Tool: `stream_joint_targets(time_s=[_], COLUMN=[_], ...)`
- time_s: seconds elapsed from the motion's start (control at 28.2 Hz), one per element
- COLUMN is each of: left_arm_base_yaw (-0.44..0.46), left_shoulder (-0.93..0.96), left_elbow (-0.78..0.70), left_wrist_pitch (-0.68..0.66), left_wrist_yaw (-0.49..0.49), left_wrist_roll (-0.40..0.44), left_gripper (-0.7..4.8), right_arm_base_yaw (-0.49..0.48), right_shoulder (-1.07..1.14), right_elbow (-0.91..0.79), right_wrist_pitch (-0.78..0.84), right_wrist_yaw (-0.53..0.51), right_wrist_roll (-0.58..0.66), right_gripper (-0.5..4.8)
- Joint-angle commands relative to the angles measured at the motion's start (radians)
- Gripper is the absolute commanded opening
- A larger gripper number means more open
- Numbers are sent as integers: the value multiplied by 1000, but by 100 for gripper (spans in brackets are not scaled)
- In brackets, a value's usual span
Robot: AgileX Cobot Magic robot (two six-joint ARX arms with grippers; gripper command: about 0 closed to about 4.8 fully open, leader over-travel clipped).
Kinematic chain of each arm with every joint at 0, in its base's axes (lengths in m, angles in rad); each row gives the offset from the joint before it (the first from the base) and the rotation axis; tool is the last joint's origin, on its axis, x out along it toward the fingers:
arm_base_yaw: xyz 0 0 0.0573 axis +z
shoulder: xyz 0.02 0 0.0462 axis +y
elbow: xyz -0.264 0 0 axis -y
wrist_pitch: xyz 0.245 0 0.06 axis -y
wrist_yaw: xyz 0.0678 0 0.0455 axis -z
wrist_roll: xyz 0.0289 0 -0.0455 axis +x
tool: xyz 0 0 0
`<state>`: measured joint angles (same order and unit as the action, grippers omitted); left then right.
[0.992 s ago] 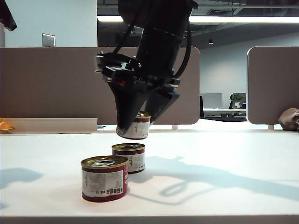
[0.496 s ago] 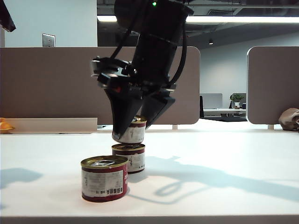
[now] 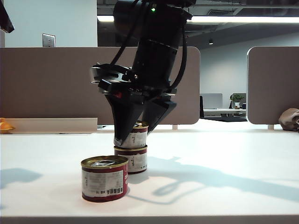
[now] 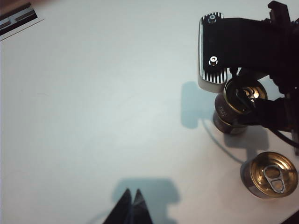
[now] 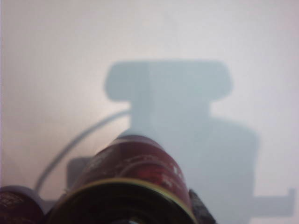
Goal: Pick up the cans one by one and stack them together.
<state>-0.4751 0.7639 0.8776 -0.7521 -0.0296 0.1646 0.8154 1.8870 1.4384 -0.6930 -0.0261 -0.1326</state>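
My right gripper [image 3: 135,134] reaches down over the middle of the table, shut on a dark red can [image 3: 139,136] with a white label. That can's base meets the gold lid of a second can [image 3: 134,159] standing on the table; whether it rests fully I cannot tell. A third can [image 3: 104,178] stands alone, nearer the front and slightly left. The left wrist view shows the held can [image 4: 243,94] above the lower can [image 4: 227,123], the lone can [image 4: 271,175], and my left gripper [image 4: 132,198] shut and empty over bare table. The held can [image 5: 138,170] shows at the bottom of the right wrist view.
The white table [image 3: 233,186] runs to a front edge just before the lone can. Brown partitions [image 3: 51,84] stand behind it, with an orange object [image 3: 4,126] at the far left and a brown bag [image 3: 289,119] at the far right.
My right gripper has come down with its can, from hanging above the second can to meeting its lid. The second can shifted slightly right; the third stayed put.
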Motion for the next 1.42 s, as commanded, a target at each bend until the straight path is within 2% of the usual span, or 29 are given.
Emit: stream_joint_targets(time_s=[0.04,0.14,0.53,0.71,0.82,1.35,1.42], left_arm_base_yaw=[2,2,2,2,2,2,1], left_shoulder=[-2,-2,-2,-2,-2,-1,2], left_elbow=[4,4,4,4,4,4,4], left_wrist_pitch=[7,7,6,6,6,19,38], left_wrist_yaw=[-1,-1,0,0,0,7,14], left_wrist_roll=[0,-1,-8,-8,-8,-9,-44], left_gripper=[-6,-6,-6,-6,-5,-2,-2], right_arm_base_yaw=[2,2,3,3,4,25,31], right_shoulder=[3,3,3,3,3,-89,-126], right_elbow=[-1,-1,-1,0,0,0,-1], right_wrist_pitch=[-31,-40,-114,-119,-117,-159,-208], right_wrist_yaw=[6,10,61,61,61,53,51], right_wrist_roll=[1,2,4,5,6,55,58], right_gripper=[230,265,286,348,447,454,454])
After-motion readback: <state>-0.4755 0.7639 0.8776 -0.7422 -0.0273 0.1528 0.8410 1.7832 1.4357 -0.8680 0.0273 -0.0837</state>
